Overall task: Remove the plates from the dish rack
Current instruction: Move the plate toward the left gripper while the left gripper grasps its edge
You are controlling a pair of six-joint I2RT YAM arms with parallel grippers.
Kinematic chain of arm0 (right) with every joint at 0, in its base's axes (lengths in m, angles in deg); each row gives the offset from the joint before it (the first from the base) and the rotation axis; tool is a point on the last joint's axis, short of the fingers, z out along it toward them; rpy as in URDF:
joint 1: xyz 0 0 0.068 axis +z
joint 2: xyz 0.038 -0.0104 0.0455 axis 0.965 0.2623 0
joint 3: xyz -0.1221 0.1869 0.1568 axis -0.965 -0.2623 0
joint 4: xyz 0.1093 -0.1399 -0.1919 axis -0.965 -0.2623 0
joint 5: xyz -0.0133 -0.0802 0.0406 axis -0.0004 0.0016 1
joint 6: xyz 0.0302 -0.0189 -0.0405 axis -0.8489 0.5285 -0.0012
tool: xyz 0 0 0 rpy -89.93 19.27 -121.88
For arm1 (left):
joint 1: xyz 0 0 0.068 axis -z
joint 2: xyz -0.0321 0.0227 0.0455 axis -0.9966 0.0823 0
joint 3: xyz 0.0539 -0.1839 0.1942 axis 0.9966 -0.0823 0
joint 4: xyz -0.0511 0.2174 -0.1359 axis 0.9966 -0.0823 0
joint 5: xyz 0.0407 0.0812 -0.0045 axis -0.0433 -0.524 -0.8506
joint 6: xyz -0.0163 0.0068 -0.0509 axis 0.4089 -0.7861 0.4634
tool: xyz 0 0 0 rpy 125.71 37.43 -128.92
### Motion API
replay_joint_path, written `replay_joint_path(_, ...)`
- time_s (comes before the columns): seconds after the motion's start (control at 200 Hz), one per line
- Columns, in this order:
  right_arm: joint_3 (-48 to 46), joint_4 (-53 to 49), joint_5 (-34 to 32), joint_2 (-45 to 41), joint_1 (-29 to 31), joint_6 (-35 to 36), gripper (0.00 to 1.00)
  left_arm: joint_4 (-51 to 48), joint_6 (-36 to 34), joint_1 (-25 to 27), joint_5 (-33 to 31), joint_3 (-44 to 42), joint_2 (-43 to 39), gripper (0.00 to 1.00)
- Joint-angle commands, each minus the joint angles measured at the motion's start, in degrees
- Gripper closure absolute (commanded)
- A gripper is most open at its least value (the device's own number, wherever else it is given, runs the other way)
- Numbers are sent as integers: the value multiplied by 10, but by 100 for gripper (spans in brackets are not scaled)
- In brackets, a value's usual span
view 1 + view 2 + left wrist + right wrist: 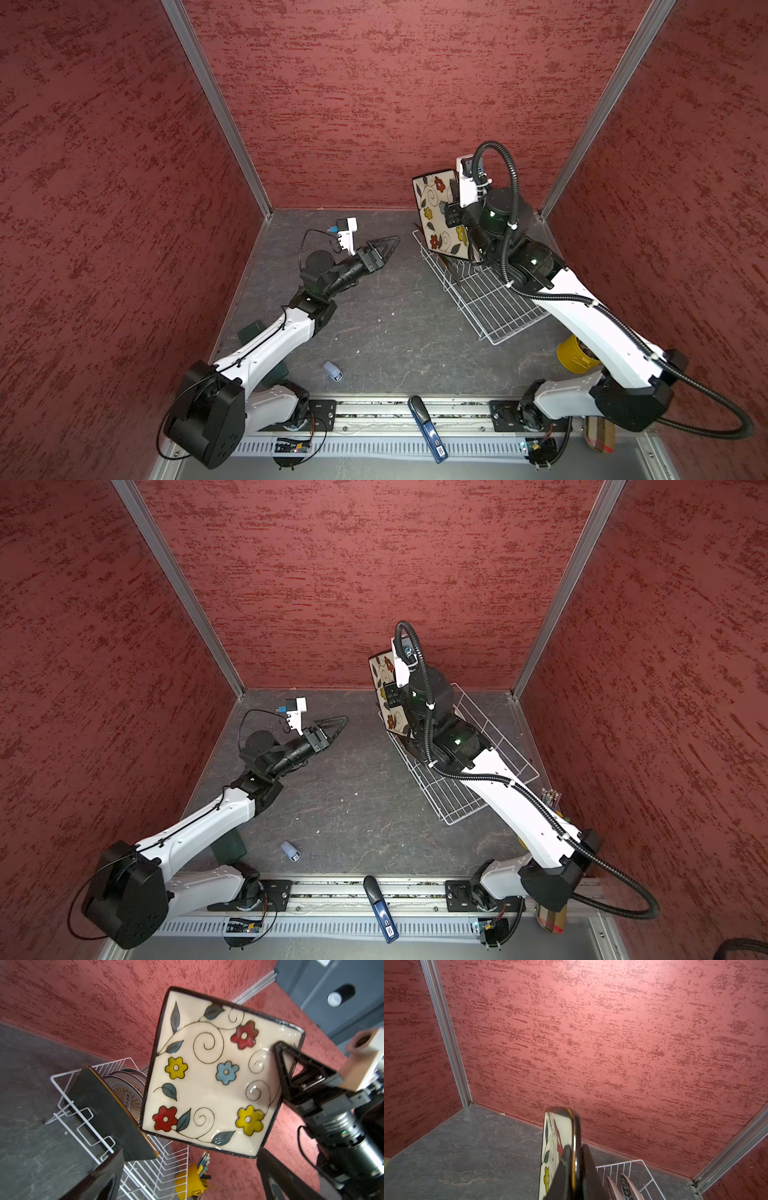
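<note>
Right tool [574, 1155] grips flowered plate [207, 1076], apparently above rack [487, 302].

The widest free stretch of bench [395, 316] lies in the middle, between the two arms; only a small blue-grey bottle [332, 370] lies there, near the front. The dish rack [490, 303] fills the far right at a slant, with the right arm stretched over it. The flowered plate [436, 216] hangs upright over the rack's far left end, clamped in the right end effector [448, 210], and screens that end from the left end effector [390, 243], which is spread wide and well apart from it. Behind the plate, a dark square plate [108, 1109] and round plates [129, 1086] stand packed in the rack. A yellow cup [575, 353] crowds the rack's near right corner. Red walls [374, 104] close the back and both sides.
</note>
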Motion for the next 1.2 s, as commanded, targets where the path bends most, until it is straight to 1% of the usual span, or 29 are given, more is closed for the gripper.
replay_joint_path(0.0,53,60,26,-18,5,-24,100,59,-88,-19,68,20,26,0)
replay_joint_path(0.08,61,45,38,-15,6,-37,100,129,-55,-39,103,18,66,0)
replay_joint_path(0.19,61,33,55,-15,6,-56,100,241,17,-62,140,22,123,1)
replay_joint_path(0.23,61,29,62,-13,6,-65,100,259,38,-67,149,28,140,3)
replay_joint_path(0.281,61,25,69,-11,6,-73,100,257,52,-73,155,36,153,5)
replay_joint_path(0.496,61,20,95,-1,7,-97,100,279,50,-75,173,47,189,5)
replay_joint_path(0.727,65,19,136,17,7,-137,100,334,72,-75,163,36,221,6)
replay_joint_path(0.997,67,17,140,21,8,-145,100,367,81,-86,137,6,224,6)
replay_joint_path(1.193,67,14,134,21,8,-143,100,340,63,-89,117,-23,210,5)
